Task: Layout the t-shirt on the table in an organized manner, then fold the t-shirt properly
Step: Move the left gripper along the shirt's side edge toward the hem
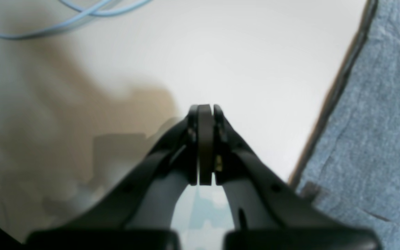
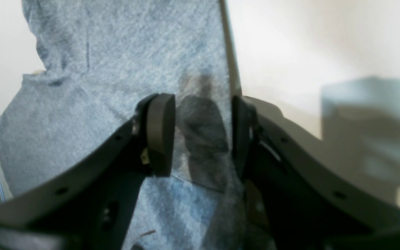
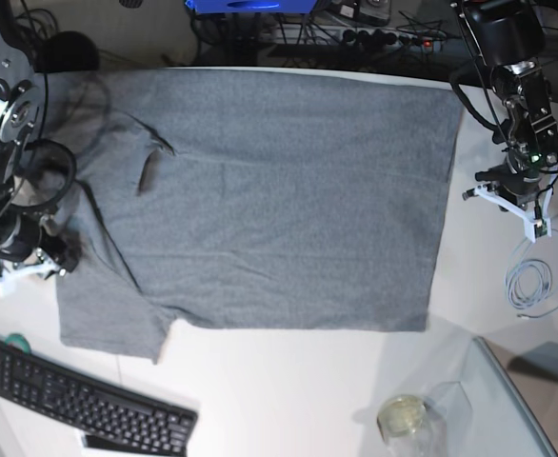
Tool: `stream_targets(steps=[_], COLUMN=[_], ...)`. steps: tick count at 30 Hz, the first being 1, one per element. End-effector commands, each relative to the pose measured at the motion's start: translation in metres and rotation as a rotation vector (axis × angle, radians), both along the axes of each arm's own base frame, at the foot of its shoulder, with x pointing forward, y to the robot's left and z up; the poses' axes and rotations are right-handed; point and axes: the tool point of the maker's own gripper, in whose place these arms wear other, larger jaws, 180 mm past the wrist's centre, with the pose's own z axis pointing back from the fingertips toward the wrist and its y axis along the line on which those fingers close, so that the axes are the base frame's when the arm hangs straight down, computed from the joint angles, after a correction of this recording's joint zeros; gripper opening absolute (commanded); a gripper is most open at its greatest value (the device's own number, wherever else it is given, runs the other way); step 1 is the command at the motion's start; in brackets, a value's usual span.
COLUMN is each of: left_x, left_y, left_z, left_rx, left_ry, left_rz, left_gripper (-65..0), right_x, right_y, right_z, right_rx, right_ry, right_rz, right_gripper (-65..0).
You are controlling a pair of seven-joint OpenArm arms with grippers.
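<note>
White table [image 3: 288,381] bearing the t-shirt [image 3: 279,200], spread nearly flat; its near sleeve stays rumpled, and folding is not begun. Right gripper [image 2: 200,135], jaws parted and apparently empty, hangs over that sleeve. Left gripper [image 1: 205,114], pressed closed on nothing, hovers beyond the shirt's far edge.

Your left pincer [image 1: 205,111] is squeezed tight with nothing in it, off the hem side of the t-shirt [image 3: 279,200], over the bare surface [image 3: 288,381]. Your right pincer [image 2: 203,135] hangs with its jaws apart, right above the t-shirt's sleeve edge.
</note>
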Motion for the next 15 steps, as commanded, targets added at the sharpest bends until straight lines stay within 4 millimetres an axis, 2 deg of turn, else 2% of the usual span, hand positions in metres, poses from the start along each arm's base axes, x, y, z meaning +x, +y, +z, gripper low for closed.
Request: stream_targets(steps=[1, 6, 10, 15], left_x=[0.008, 0.008, 0.008, 0.008], left_y=[0.009, 0.009, 0.009, 0.009], left_z=[0.014, 0.014, 0.014, 0.014], left_rx=[0.034, 0.034, 0.034, 0.034], left_ry=[-0.037, -0.035, -0.035, -0.035], left_rz=[-0.001, -0.001, -0.001, -0.001], left_gripper=[-65.0, -65.0, -65.0, -65.0], right_x=[0.014, 0.015, 0.018, 0.024], right_y=[-0.010, -0.011, -0.013, -0.014], right_z=[0.015, 0.015, 0.018, 0.023], right_rx=[-0.017, -0.020, -0.030, -0.035], right_ry=[-0.044, -0.047, -0.065, -0.083], right_rz=[-0.008, -0.008, -0.019, -0.022], right_gripper=[-40.7, -43.1, -65.0, -65.0])
